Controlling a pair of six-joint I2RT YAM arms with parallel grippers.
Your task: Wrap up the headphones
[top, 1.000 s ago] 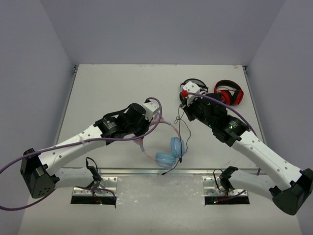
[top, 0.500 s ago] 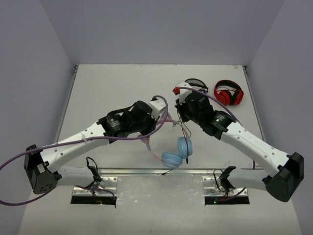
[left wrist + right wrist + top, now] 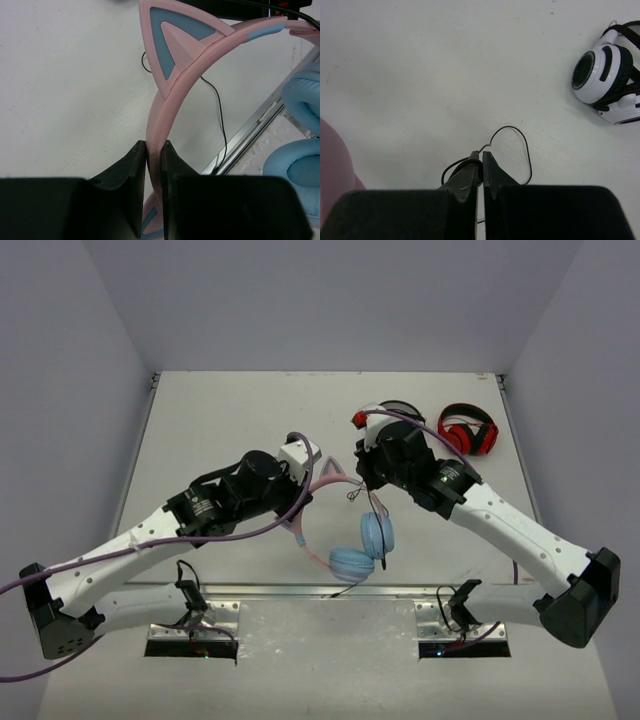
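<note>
The headphones have a pink headband point(image 3: 318, 502) with cat ears and light-blue earcups point(image 3: 377, 534), near the table's front middle. My left gripper point(image 3: 303, 483) is shut on the pink headband point(image 3: 161, 112), just below a cat ear point(image 3: 176, 40); the earcups point(image 3: 301, 155) hang to the right. My right gripper point(image 3: 362, 478) is shut on the thin black cable point(image 3: 526, 150), which loops past the fingertips in the right wrist view point(image 3: 481, 156). The cable point(image 3: 383, 540) runs down from it past the earcups. In the left wrist view point(image 3: 154, 150) the jaws pinch the band from both sides.
White-and-black headphones point(image 3: 607, 75) lie on the table beyond my right gripper, mostly hidden under the right arm in the top view point(image 3: 398, 407). Red-and-black headphones point(image 3: 468, 430) lie at the back right. The table's metal front rail point(image 3: 300, 591) runs just below the earcups.
My left gripper has risen with the headband, and a cat ear now shows. My right gripper has moved left and down with the cable. The earcups shifted slightly right.
</note>
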